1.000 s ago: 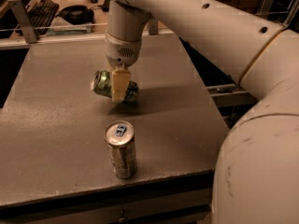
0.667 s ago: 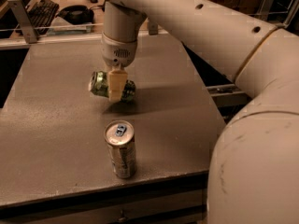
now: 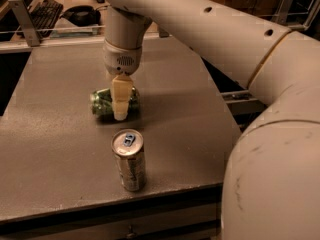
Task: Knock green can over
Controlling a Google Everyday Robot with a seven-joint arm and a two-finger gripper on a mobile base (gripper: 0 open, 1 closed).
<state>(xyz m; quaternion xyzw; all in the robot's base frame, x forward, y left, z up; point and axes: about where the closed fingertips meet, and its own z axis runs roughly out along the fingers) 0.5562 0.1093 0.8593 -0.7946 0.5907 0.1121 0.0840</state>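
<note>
The light green can [image 3: 102, 102] lies sideways on the counter [image 3: 50, 149] behind the silver can [image 3: 129, 159], long way left to right. The hand [image 3: 121, 111] covers its right half; open or closed, I cannot tell

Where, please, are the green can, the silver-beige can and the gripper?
green can [image 3: 101, 103]: camera view, on its exposed side.
silver-beige can [image 3: 131, 166]: camera view, on its side wall.
gripper [image 3: 120, 110]: camera view, near its tip, over the green can.

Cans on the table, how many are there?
2. The green can lies on its side in the middle of the table, just behind the gripper; the silver can stands upright near the front edge. The arm may hide more.
</note>
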